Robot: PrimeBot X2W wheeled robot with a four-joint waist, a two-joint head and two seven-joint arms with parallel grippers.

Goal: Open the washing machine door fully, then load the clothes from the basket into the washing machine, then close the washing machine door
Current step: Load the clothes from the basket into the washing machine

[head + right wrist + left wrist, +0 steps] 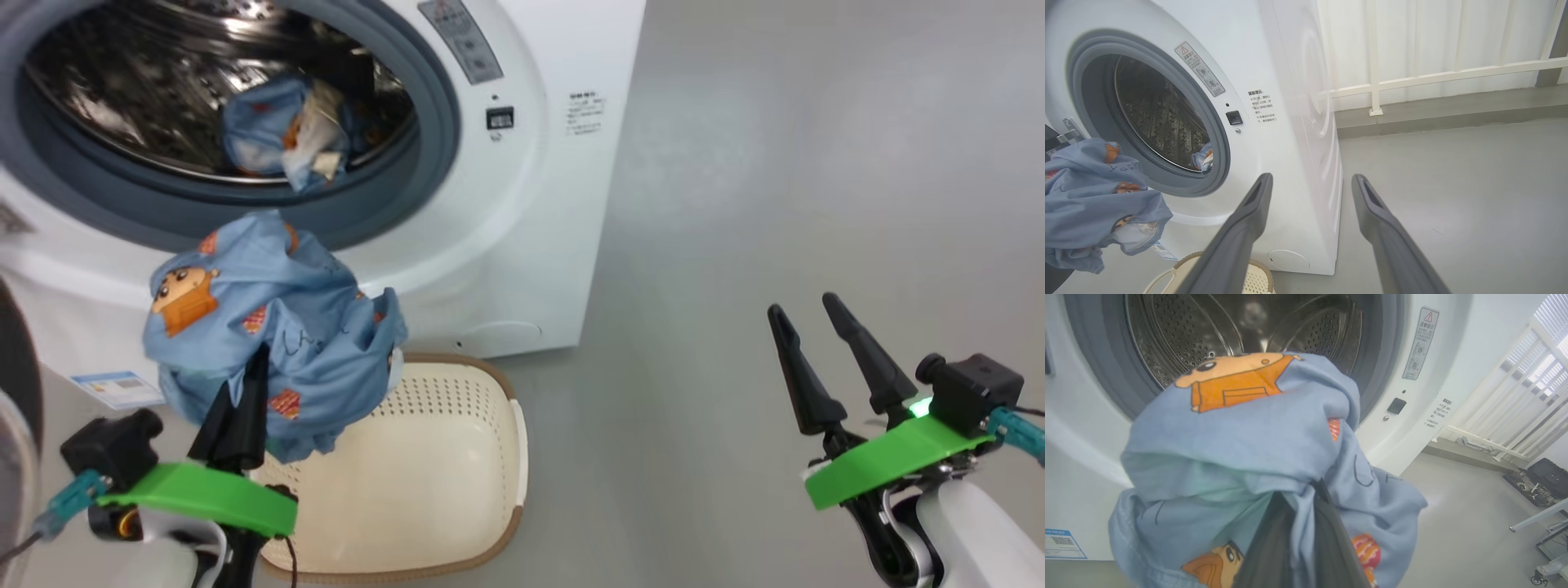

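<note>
The washing machine (522, 204) stands with its drum open, and one light blue garment (282, 135) lies inside at the drum's front. The black edge of the washing machine door (16, 359) shows swung out at the far left. My left gripper (260, 359) is shut on a second blue garment (269, 327) with orange figures. It hangs bunched above the basket (457, 457), just below the drum's grey gasket. In the left wrist view the fingers show in front of this cloth (1257, 449). My right gripper (802, 304) stands open over the floor to the right, holding nothing.
Bare grey floor (775, 163) lies right of the machine. A white railing (1412, 77) runs along the wall behind it. Dark equipment (1535, 477) sits on the floor farther off. A blue sticker (114, 388) marks the machine's lower front.
</note>
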